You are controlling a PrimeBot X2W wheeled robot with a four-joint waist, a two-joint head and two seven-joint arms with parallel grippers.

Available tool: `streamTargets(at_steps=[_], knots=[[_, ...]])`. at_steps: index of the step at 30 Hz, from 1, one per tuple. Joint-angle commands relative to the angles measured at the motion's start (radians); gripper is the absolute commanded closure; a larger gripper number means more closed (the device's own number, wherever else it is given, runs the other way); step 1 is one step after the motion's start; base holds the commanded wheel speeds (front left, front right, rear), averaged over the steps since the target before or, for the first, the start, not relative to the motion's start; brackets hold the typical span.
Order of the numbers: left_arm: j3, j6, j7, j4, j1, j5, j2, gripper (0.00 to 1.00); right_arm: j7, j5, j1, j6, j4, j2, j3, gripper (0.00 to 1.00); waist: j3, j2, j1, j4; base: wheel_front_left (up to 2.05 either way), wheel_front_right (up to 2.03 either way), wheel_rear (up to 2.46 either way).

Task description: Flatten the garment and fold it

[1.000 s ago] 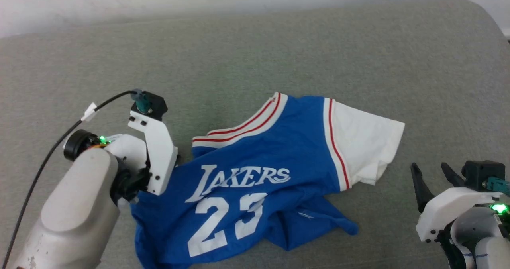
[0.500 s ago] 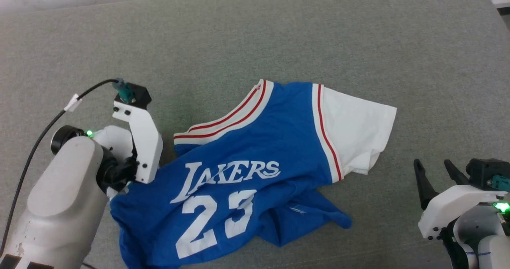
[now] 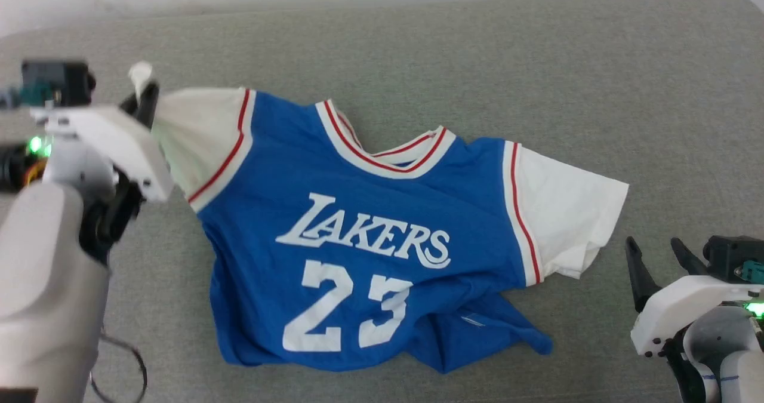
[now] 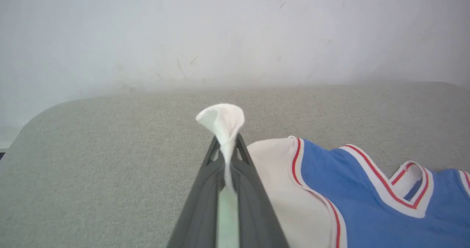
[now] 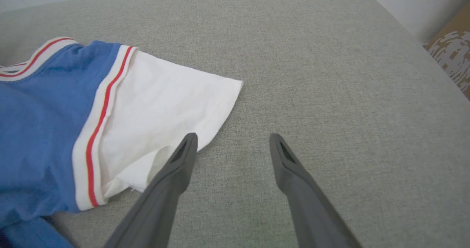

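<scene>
The garment [image 3: 358, 230], a blue jersey T-shirt with white sleeves and a white "LAKERS 23" print, lies front up across the grey surface, its lower right hem bunched. My left gripper [image 3: 146, 95] is shut on the tip of the garment's left white sleeve [image 3: 191, 143], pulled out to the left and lifted. In the left wrist view the fingers [image 4: 205, 189] pinch a peak of white sleeve cloth [image 4: 222, 121]. My right gripper [image 3: 659, 265] stands open at the lower right, just right of the other white sleeve [image 5: 165, 104], holding nothing.
The grey fabric surface [image 3: 477, 62] stretches wide behind and to the right of the garment, ending at a pale wall [image 4: 235, 31]. A black cable loop [image 3: 122, 370] hangs by my left arm. A brown patterned object [image 5: 453, 51] lies beyond the surface's right edge.
My left gripper closed on the sleeve hidden under the shirt and drew it up and out to the left, unfolding the garment's upper half. The right gripper stayed open.
</scene>
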Motion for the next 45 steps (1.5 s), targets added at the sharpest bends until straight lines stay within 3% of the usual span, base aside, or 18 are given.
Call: streamTargets(at_steps=[1,5,6,7,14,17,28,40,41,42,43,45], knots=[[0.01,0.015,-0.031,0.029,0.053,0.002,0.004,1.0,0.003,-0.006,-0.01,-0.002,-0.006,-0.002,-0.001,0.0,0.003,0.0,0.0001,0.016,0.0,0.0,0.0],[0.023,0.048,-0.115,0.101,0.108,0.015,-0.003,1.0,0.012,0.001,-0.023,-0.002,-0.012,-0.015,0.004,0.0,0.025,0.0,0.0001,0.026,0.0,0.0,0.0],[0.024,0.055,-0.14,0.12,0.114,0.022,-0.006,0.58,0.013,0.004,-0.028,-0.002,-0.011,-0.019,0.007,0.0,0.03,0.0,0.0001,0.027,0.0,0.0,0.0],[0.02,0.062,-0.167,0.137,0.118,0.035,-0.007,0.01,0.016,0.007,-0.033,-0.002,-0.011,-0.025,0.013,0.0,0.033,0.0,0.0001,0.029,0.0,0.0,0.0],[0.034,0.103,-0.453,0.143,0.103,0.087,-0.05,0.0,0.044,0.038,-0.069,-0.002,-0.013,-0.088,0.047,0.0,0.014,0.0,0.0001,0.058,0.0,0.0,0.0],[0.034,0.12,-0.505,0.085,0.132,0.115,-0.072,0.0,0.08,0.05,-0.084,-0.002,-0.004,-0.118,0.061,0.0,-0.012,0.0,0.0001,0.086,0.0,0.0,0.0],[0.091,0.199,-0.519,-0.432,0.494,0.325,-0.226,0.0,0.318,0.067,-0.127,-0.002,0.125,-0.145,0.021,0.0,-0.041,0.0,0.0001,0.199,0.0,0.0,0.0],[0.134,0.163,-0.519,-0.52,0.61,0.41,-0.343,0.0,0.374,-0.049,-0.14,-0.002,0.286,-0.1,-0.039,0.0,-0.029,0.0,0.0001,0.264,0.0,0.0,0.0],[0.14,0.158,-0.519,-0.519,0.61,0.412,-0.349,0.0,0.369,-0.051,-0.139,-0.002,0.298,-0.093,-0.038,0.24,-0.028,0.0,0.0001,0.264,0.0,0.0,0.0],[0.146,0.153,-0.519,-0.517,0.611,0.415,-0.353,0.0,0.363,-0.053,-0.137,-0.002,0.31,-0.088,-0.036,0.75,-0.028,0.0,0.0001,0.265,0.0,0.0,0.0],[0.151,0.147,-0.519,-0.514,0.611,0.418,-0.356,0.0,0.357,-0.055,-0.134,-0.002,0.321,-0.088,-0.029,1.0,-0.03,0.0,0.0001,0.264,0.0,0.0,0.0],[0.162,0.136,-0.519,-0.508,0.612,0.423,-0.362,0.0,0.338,-0.064,-0.129,-0.002,0.33,-0.102,-0.01,1.0,-0.036,0.0,0.0001,0.258,0.0,0.0,0.0]])
